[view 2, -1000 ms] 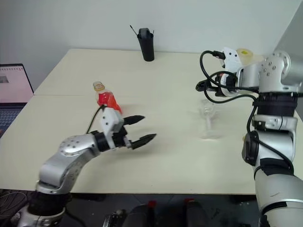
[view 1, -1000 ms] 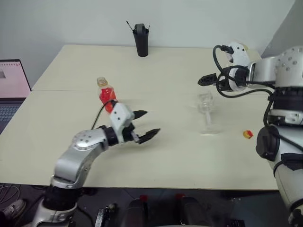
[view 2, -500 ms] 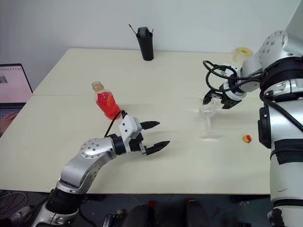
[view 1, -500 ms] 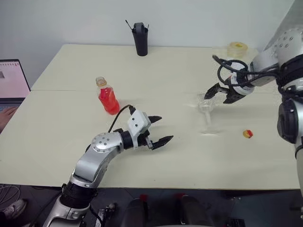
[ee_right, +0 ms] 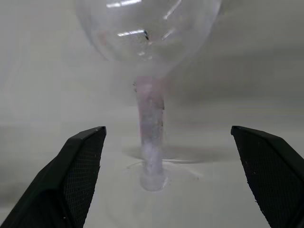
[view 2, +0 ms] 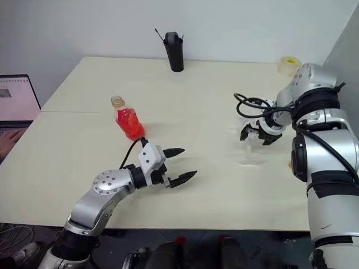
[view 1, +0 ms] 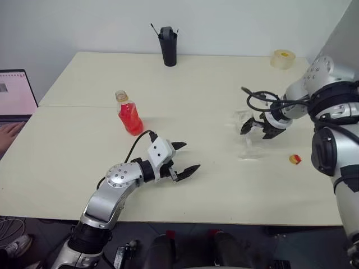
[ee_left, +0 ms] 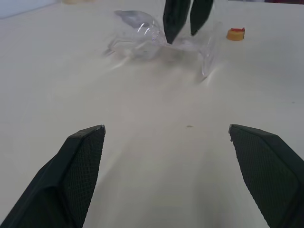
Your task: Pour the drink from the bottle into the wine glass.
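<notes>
Bright red-orange translucent drink [view 1: 130, 119] fills the lower part of the small clear plastic bottle with a bulbous body and short neck [view 1: 128, 114], which stands upright on the pale cream desk [view 1: 196, 89], left of centre and uncapped as far as can be told. The bottle is probably light, a little squashy and smooth, so a firm pinch around its rounded body, not the narrow neck, looks safest; squeezing too hard could push liquid out of the mouth.

The clear stemmed wine glass with a round bowl and flat foot [view 1: 245, 132] lies on its side well apart from the bottle, toward the right side of the desk. It is thin, stiff and fragile, with a slim stem, and likely to roll at a sideways knock. The stem [ee_right: 150, 142] is the natural place to steady it.

The right pincer [view 1: 257, 126] hangs at the glass with its black fingers spread wide, one on either side of the stem and touching nothing. The left pincer [view 1: 186, 158] hovers low over bare desk, near the bottle but apart from it, fingers likewise spread and empty.

Near the glass lies a small yellow-and-red cap [view 1: 294, 159]. A black cylindrical pen holder [view 1: 167, 47] stands at the far edge, a roll of tape [view 1: 281, 58] at the far right corner, and a laptop [view 1: 15, 95] with a person's hand [view 1: 7, 131] beyond the left edge.
</notes>
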Robot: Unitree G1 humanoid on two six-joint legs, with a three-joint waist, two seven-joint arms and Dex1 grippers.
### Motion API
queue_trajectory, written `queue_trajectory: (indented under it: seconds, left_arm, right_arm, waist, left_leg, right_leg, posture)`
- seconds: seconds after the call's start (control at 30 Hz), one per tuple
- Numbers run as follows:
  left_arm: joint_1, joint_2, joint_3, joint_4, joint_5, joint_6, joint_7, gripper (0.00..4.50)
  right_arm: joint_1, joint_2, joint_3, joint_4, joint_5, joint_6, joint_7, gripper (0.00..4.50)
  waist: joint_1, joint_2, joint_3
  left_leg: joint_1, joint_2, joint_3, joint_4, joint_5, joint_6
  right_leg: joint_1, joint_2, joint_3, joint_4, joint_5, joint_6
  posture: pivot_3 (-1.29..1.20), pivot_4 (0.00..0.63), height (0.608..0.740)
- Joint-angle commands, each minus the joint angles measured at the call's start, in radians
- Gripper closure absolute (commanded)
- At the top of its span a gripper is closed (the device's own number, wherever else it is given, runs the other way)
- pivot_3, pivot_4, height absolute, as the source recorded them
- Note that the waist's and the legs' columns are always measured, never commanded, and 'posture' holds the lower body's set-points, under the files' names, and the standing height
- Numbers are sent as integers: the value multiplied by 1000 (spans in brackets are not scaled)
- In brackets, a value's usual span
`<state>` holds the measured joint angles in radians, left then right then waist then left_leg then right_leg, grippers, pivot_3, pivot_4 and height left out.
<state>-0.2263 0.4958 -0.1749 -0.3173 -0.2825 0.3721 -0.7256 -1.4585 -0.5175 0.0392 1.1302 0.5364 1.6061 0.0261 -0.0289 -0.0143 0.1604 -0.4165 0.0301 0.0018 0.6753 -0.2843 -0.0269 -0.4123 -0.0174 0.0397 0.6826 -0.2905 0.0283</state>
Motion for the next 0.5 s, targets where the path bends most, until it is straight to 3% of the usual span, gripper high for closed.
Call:
queue_trajectory:
  seconds: [0.03, 0.07, 0.17, 0.5]
  left_arm:
    - [23, 5, 34, -76, -14, 21, 21, 20]
    - [32, 6, 39, -88, -14, 29, 28, 20]
    - [49, 9, 51, -113, -15, 47, 42, 0]
    - [94, 14, 68, -163, -17, 83, 68, 0]
  right_arm:
    - [-2, 13, -38, -52, -55, -13, 33, 0]
    - [0, 19, -41, -50, -72, -27, 44, 0]
    - [-3, 37, -45, -45, -112, -50, 72, 555]
    - [5, 65, -32, -53, -224, -100, 172, 4111]
  waist:
    - [-3, 0, 0]
    - [-3, 0, 0]
    - [-3, 0, 0]
    - [-1, 0, 0]
  left_leg:
    - [0, 0, 0, 0, 0, 0]
    - [1, 0, 0, 0, 0, 0]
    - [1, -1, 0, 0, 0, 0]
    - [1, -1, 0, 0, 0, 0]
  right_leg:
    - [0, 0, 0, 0, 0, 0]
    - [0, 0, 0, 0, 0, 0]
    - [0, 1, 0, 1, 0, 0]
    - [0, 0, 0, 0, 0, 0]
  posture:
    - [0, 150, 740]
    - [0, 150, 740]
    - [0, 150, 740]
    - [0, 150, 740]
